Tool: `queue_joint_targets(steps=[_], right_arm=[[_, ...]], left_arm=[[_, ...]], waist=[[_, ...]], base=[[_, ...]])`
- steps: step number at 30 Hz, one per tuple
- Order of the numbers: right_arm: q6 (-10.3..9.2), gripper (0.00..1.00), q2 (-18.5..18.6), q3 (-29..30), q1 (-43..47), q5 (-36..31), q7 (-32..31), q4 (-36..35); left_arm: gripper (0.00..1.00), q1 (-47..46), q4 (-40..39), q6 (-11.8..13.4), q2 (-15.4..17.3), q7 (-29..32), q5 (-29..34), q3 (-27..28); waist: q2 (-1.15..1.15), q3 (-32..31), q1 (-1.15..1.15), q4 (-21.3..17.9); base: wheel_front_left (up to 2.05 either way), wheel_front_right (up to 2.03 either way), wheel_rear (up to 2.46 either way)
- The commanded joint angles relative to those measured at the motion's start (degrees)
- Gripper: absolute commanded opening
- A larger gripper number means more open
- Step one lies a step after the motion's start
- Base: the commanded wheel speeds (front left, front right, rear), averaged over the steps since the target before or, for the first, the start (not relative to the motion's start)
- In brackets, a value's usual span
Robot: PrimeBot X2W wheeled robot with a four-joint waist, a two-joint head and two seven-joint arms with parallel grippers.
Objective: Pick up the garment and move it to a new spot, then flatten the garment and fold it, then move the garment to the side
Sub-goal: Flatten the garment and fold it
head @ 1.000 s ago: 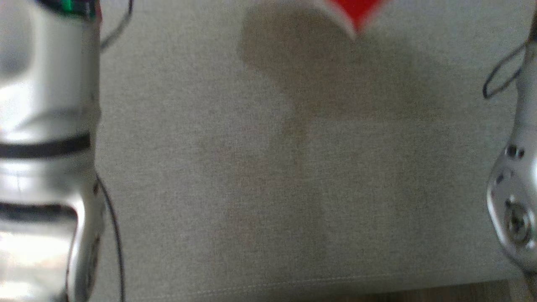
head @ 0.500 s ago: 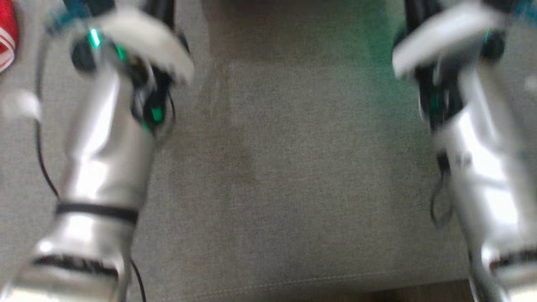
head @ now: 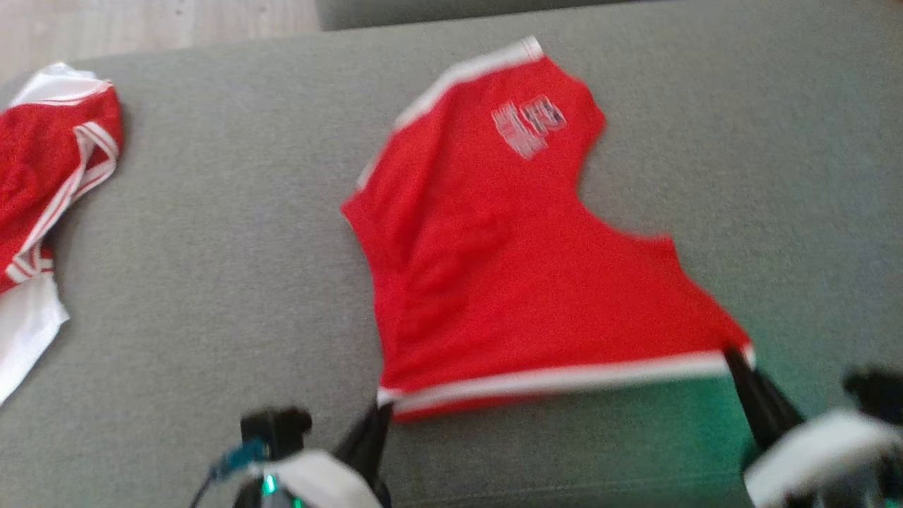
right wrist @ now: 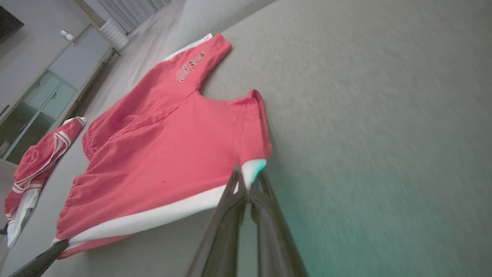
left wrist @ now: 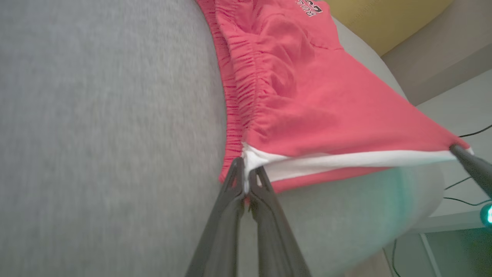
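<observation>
The red shorts (head: 522, 268) lie spread in the middle of the grey sofa cushion (head: 211, 296), with their white-banded edge nearest and the printed logo on the far part. The left gripper (left wrist: 245, 181) is clamped tight on the near-left corner of that edge, and the right gripper (right wrist: 246, 179) pinches the near-right corner. A second red-and-white garment (head: 42, 176) lies bunched at the far left.

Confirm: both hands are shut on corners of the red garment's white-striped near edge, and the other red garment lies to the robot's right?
Wrong side: the other red garment lies to the robot's left, as the head view shows. The rest stands: left hand and right hand are each shut on a corner of the white-striped edge of the red garment.
</observation>
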State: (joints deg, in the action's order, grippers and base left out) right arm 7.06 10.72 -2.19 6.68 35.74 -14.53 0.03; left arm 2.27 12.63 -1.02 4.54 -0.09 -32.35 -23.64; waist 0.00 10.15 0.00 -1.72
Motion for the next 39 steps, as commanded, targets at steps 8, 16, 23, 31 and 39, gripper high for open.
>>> queue_joint_targets(steps=[8,16,23,31,39], right_arm=[[0.43,0.0,-5.8,10.6,8.5,-1.5,-11.1,-20.9],[0.43,0.0,-5.8,8.5,-15.8,-5.6,-20.4,-13.4],[0.43,0.0,-4.7,7.7,-36.2,-9.4,-24.8,0.8],[0.43,0.0,-3.1,5.9,-47.5,-13.2,-22.8,14.0],[0.43,0.0,-2.3,5.2,-52.7,-15.0,-19.0,21.1]], left_arm=[[0.0,9.3,-21.6,4.3,0.9,6.7,-5.8,1.4],[0.0,0.1,-28.6,5.8,-1.2,11.1,-15.8,1.7],[0.0,-13.1,-23.9,10.0,-1.6,10.0,-19.9,0.7],[0.0,-26.9,-11.1,12.8,-1.7,3.6,-26.7,-5.6],[0.0,-34.5,-4.3,13.2,-1.7,-0.8,-29.7,-9.3]], waist=[[0.0,0.9,0.0,3.2],[0.0,7.8,0.0,6.3],[0.0,13.3,0.0,11.2],[0.0,15.0,0.0,14.5],[0.0,15.6,0.0,14.9]], base=[[0.0,0.0,0.0],[0.0,0.0,0.0],[0.0,0.0,0.0],[0.0,0.0,0.0],[0.0,0.0,0.0]])
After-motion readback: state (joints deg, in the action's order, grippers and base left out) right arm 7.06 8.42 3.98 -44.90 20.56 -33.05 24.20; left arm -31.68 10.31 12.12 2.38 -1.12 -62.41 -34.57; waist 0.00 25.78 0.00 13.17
